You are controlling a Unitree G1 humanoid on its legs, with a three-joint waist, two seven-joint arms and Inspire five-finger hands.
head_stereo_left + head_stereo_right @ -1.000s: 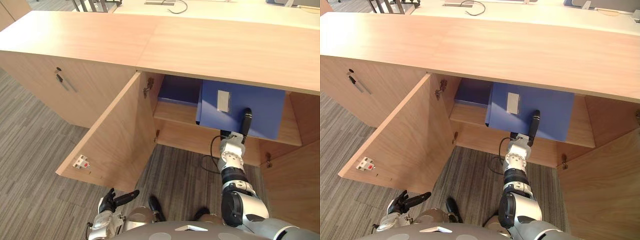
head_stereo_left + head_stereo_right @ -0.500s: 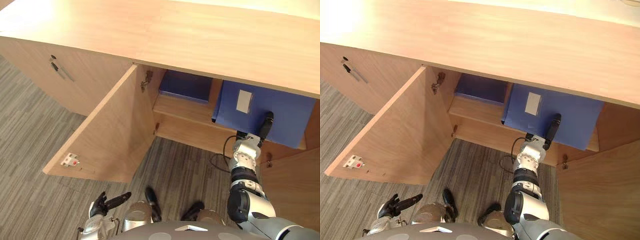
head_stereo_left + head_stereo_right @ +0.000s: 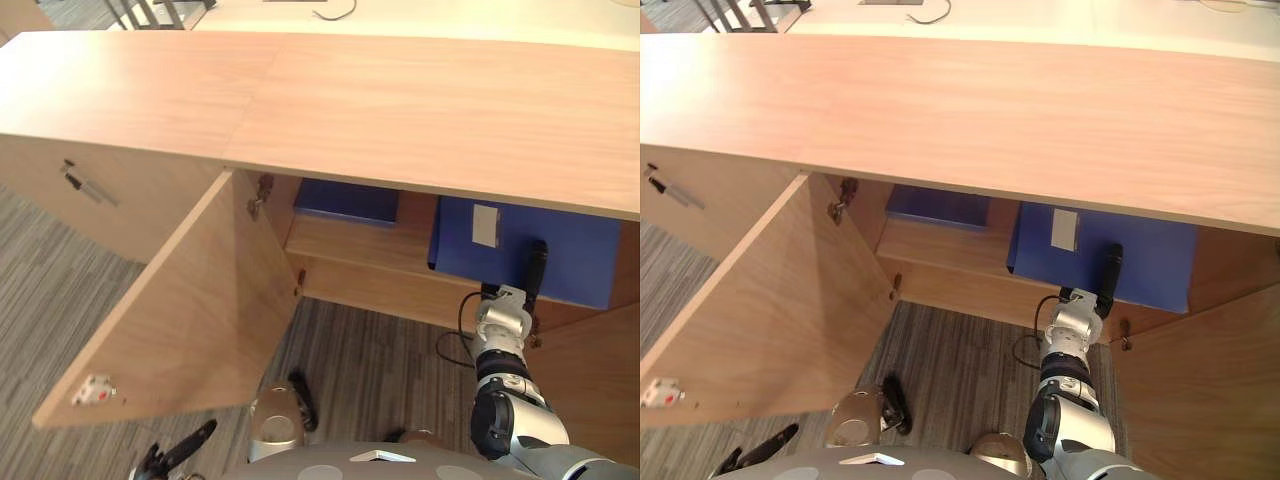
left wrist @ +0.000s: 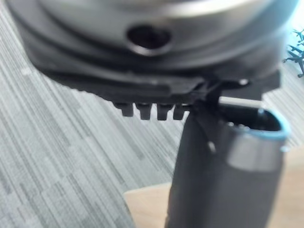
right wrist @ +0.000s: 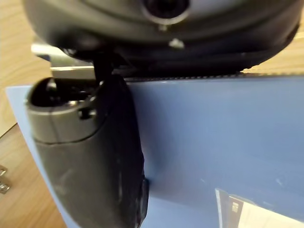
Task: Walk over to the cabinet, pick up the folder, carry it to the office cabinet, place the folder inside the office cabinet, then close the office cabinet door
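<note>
Two folders: a blue folder [image 3: 575, 255] with a white label [image 3: 485, 225] sits at the right end of the shelf [image 3: 350, 245] inside the office cabinet [image 3: 400, 100]. A second, flat blue folder [image 3: 345, 200] is laid at the shelf's left rear.
Right hand [image 3: 534, 268]: the thumb is pressed flat on the labelled folder's front face and the fingers are tucked behind it, so it's read as a pinch.
Left hand [image 3: 180, 448]: hung low near the carpet, fingers looking straight-ish, nothing held.
Step in hand: placing, judged nearly done. Whether the bottom edge is actually rested on the shelf can't be told.
Doing it well: the folder should be pushed deeper, clear of the shelf's front edge, and settled before the pinch is let go. Otherwise it could tip out or get caught by a door.
Doors: the left door [image 3: 190, 320] and right door [image 3: 600, 370] are both swung wide, so both probably need shutting afterwards.
Eye views: the cabinet layout, shelf and doors are laid out.
Right wrist view: the thumb lying flush on the blue face is seen up close.
Left wrist view: the thumb is shown over grey carpet [image 4: 57, 142].
</note>
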